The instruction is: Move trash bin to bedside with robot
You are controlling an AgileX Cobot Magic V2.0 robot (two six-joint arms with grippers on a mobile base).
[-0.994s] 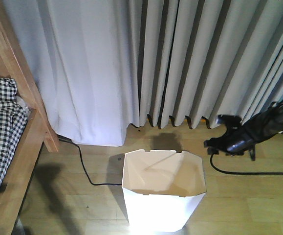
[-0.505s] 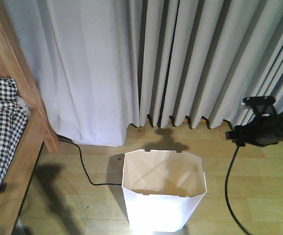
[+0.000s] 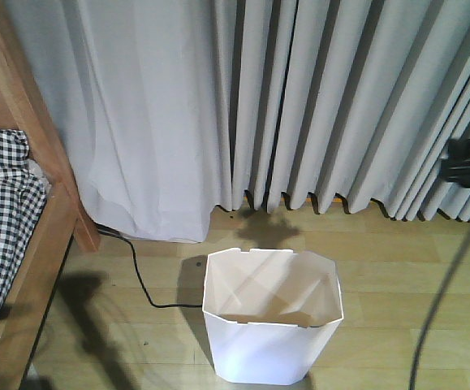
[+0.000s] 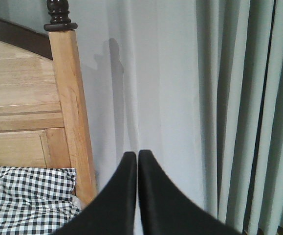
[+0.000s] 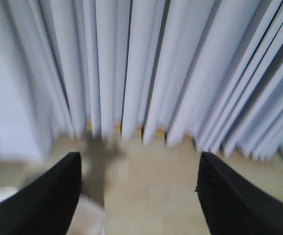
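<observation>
left tool (image 4: pixel 137 161): fingers pressed together | right tool (image 5: pixel 139 196): fingers spread wide, empty

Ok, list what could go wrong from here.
1. The black cable lies on the floor between the trash bin and the bed frame; sliding the bin that way could snag it.
2. The right end effector is open, holding nothing, away from the bin's thin rim, so a grasp might deform it.

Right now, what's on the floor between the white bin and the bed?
In the front view, a thin black cable snakes over the wooden floor between the trash bin and the bed. The bed's shadow falls there too; nothing else shows.
</observation>
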